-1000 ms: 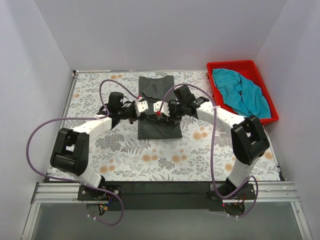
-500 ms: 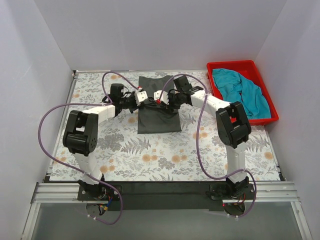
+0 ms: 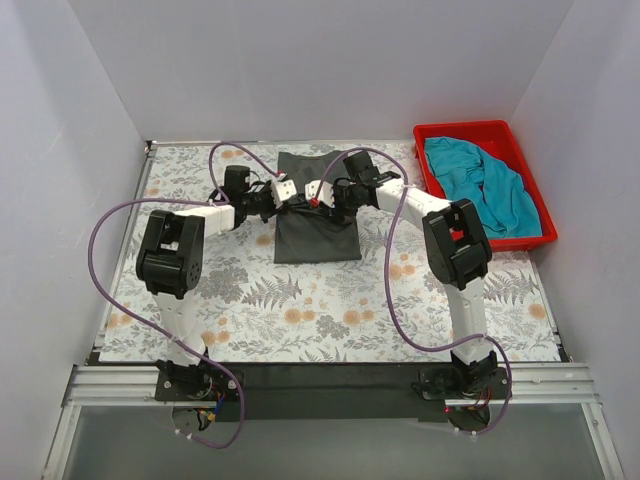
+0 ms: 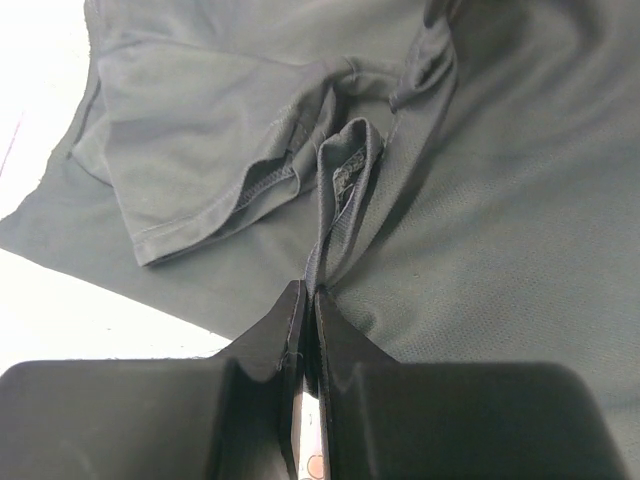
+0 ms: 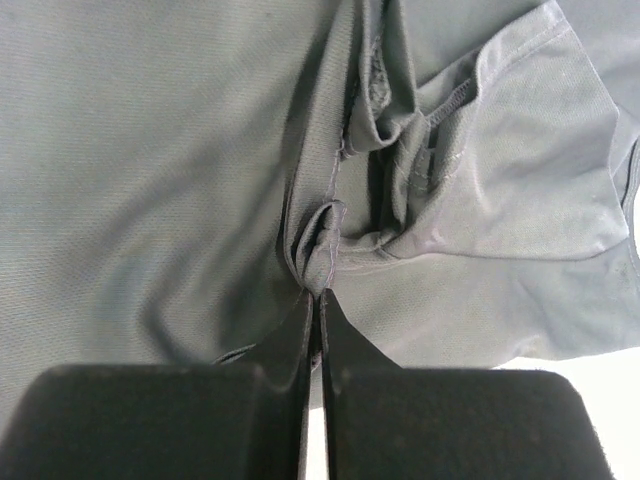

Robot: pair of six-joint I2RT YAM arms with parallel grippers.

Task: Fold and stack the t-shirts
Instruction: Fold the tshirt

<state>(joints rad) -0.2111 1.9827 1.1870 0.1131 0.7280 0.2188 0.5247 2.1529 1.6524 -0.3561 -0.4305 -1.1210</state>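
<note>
The dark charcoal grey t-shirt (image 3: pixel 315 232) lies folded lengthwise into a narrow strip on the middle back of the table. My left gripper (image 3: pixel 290 200) is shut on a pinched fold of its cloth (image 4: pixel 335 200) at the strip's left side. My right gripper (image 3: pixel 322 199) is shut on a pinched fold (image 5: pixel 318 245) at its right side. The two grippers sit close together over the strip's middle. A sleeve shows flat in the left wrist view (image 4: pixel 200 170) and another in the right wrist view (image 5: pixel 530 200). The teal-blue t-shirt (image 3: pixel 482 184) lies crumpled in the red bin.
The red plastic bin (image 3: pixel 465 132) stands at the back right corner. The table wears a floral cloth (image 3: pixel 320 310). White walls close in the back and both sides. Purple cables loop over both arms.
Both grippers have moved toward the back of the table, carrying the near part of the grey shirt with them. The shirt's near edge has drawn back and the strip looks shorter.
</note>
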